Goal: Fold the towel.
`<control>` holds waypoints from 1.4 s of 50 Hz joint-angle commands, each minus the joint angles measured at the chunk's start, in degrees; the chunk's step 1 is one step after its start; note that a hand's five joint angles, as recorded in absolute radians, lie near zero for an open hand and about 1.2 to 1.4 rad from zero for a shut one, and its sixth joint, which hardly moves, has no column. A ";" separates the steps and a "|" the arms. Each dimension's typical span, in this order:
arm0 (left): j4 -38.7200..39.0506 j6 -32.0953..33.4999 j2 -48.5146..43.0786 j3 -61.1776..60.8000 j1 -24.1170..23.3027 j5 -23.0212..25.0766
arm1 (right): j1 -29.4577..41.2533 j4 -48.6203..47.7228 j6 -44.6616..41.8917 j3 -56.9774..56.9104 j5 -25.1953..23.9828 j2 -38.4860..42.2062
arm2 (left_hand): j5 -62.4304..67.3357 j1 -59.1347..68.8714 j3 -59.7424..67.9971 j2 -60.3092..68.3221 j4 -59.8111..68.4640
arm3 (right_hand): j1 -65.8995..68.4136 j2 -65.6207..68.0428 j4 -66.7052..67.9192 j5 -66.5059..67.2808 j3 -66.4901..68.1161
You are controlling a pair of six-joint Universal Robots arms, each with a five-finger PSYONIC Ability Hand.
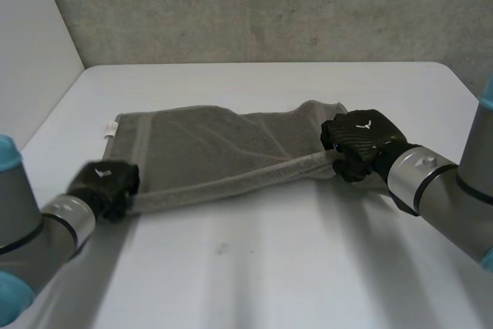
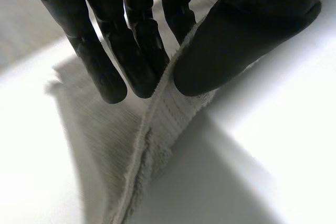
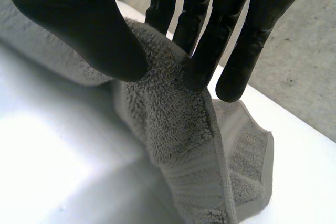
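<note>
Two hands share one edge here. The towel (image 1: 208, 152) lies across the bench (image 1: 269, 267) with its long axis running side to side, and its near hem is drawn taut between the hands. Your left hand (image 1: 106, 184) has the near left corner. In its wrist view the thumb (image 2: 247, 35) presses the hem against the fingers (image 2: 131, 51), so it is clamped on the cloth. Your right hand (image 1: 362, 142) has the near right corner, likewise pinched on a bunch of pile. The left corner sits just off the bench, the right one higher. The rest of the cloth lies beyond them, with the far edge resting on the surface and a small white label (image 1: 111, 127) at its far left corner.

What matters for the fold, I judge, is that the far edge lies straight ahead of both hands, parallel to the hem you hold. Each hand is nearest its own corner, so neither need cross. The right end is rumpled and narrower than the left, so expect that side to land uneven unless you hold the hem tight as you carry it over. The left wrist is lower than the right, with the backs of the hands up and the forearms angled inward.
</note>
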 commanded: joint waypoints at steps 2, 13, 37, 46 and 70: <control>-0.43 0.14 18.97 1.70 -0.43 -2.54 | -0.18 17.78 -9.36 -5.88 -0.81 -7.11 | 11.66 13.13 11.18 11.10 11.15 | 24.43 12.45 11.53 13.47 11.92; -8.34 0.49 31.45 11.81 -0.26 -2.27 | -0.45 27.89 -15.43 -23.37 -0.28 -15.90 | 11.66 13.13 11.18 11.10 11.15 | 24.43 12.45 11.53 13.47 11.92; -18.01 8.41 -14.50 53.85 -5.44 -7.36 | 1.40 11.08 -28.00 -46.82 12.46 17.50 | 11.66 13.13 11.18 11.10 11.15 | 24.43 12.45 11.53 13.47 11.92; 2.25 -4.67 -15.49 73.08 -8.52 -9.74 | 1.84 -22.74 -27.91 -42.53 13.43 8.53 | 11.66 13.13 11.18 11.10 11.15 | 24.43 12.45 11.53 13.47 11.92; 13.36 -5.32 -8.79 18.26 -5.62 -4.03 | 1.49 -6.65 -27.29 -11.60 7.98 9.85 | 11.66 13.13 11.18 11.10 11.15 | 24.43 12.45 11.53 13.47 11.92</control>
